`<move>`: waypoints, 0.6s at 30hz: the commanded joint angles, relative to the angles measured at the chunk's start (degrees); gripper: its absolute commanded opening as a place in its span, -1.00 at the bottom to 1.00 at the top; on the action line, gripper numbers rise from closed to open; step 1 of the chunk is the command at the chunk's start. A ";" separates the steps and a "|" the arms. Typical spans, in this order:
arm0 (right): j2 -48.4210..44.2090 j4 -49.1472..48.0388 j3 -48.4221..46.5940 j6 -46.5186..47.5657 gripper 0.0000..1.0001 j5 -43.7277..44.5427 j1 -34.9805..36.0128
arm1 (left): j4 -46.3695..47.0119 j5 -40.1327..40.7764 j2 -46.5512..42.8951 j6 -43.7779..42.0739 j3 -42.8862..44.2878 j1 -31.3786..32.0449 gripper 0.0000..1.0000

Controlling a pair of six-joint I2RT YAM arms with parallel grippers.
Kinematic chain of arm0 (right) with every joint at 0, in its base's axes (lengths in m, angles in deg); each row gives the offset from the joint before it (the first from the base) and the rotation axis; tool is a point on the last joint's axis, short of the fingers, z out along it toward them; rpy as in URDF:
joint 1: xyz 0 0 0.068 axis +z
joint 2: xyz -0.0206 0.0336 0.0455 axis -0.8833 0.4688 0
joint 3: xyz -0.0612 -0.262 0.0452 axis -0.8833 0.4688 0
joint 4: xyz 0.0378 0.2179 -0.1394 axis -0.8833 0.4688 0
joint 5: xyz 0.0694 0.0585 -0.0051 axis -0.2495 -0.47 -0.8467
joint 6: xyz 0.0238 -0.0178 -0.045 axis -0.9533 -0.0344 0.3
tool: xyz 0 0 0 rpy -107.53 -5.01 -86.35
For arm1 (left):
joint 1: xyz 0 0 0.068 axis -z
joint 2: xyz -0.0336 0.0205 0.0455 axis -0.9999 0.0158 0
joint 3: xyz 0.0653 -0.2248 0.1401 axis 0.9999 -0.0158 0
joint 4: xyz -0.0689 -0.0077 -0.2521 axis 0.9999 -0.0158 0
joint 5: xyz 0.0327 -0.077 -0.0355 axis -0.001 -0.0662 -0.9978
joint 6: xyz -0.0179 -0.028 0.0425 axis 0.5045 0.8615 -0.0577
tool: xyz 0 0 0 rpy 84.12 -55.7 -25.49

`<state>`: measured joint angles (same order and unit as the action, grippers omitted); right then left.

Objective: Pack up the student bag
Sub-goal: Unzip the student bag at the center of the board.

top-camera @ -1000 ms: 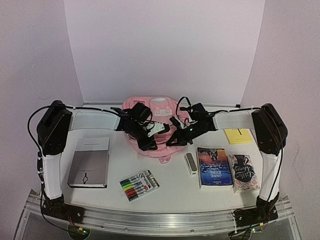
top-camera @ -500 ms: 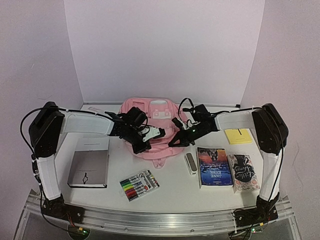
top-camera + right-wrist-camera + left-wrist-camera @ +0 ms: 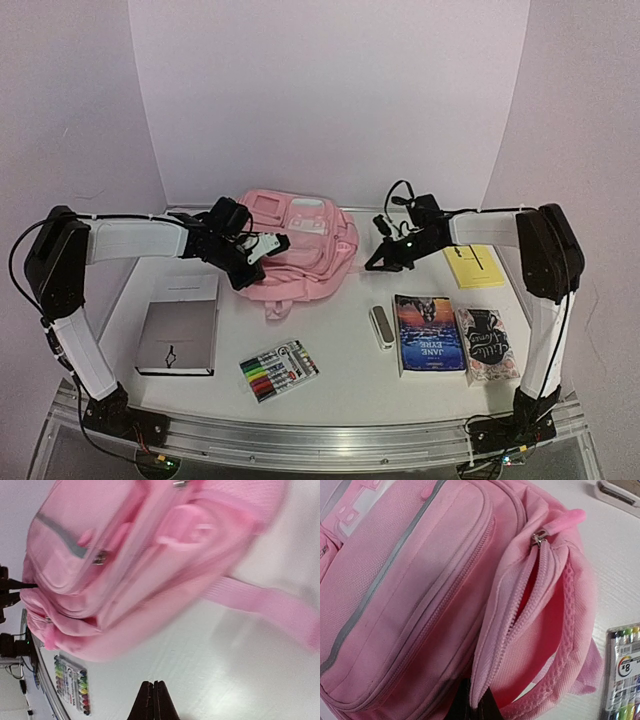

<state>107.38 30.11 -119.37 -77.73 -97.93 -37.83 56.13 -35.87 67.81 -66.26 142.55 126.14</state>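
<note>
The student bag (image 3: 300, 245) is a soft pink backpack lying flat at the back middle of the table. My left gripper (image 3: 243, 276) is at its left edge. In the left wrist view the jaws (image 3: 472, 705) are shut on the pink zipper edge of the bag (image 3: 420, 580), beside a partly unzipped opening with a metal pull. My right gripper (image 3: 370, 266) hangs just right of the bag, apart from it. In the right wrist view its jaws (image 3: 154, 692) are shut on nothing above bare white table, with the bag (image 3: 140, 555) ahead.
A grey notebook (image 3: 178, 335) lies front left and a marker pack (image 3: 278, 369) front centre. A small white oblong object (image 3: 381, 326), two books (image 3: 430, 333) (image 3: 487, 344) and a yellow pad (image 3: 475, 270) lie on the right.
My left gripper closed on the bag's edge and pulled the bag left and toward the back. My right gripper, shut throughout, drew away to the right of the bag.
</note>
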 commanded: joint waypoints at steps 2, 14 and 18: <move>-1.00 2.70 -1.04 1.37 -1.00 2.24 -2.08 | -2.12 3.69 -4.29 0.56 0.59 -1.25 -1.00; 2.43 3.07 -6.62 4.29 0.29 -7.29 6.95 | -2.62 2.58 -3.73 1.24 0.96 0.52 -1.00; 6.61 3.31 -11.73 2.55 0.32 -9.86 8.58 | -2.15 3.36 -3.60 1.25 -0.11 2.02 -1.00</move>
<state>110.16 33.36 -125.89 -74.39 -104.40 -29.66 53.39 -34.24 67.23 -65.61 142.43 126.67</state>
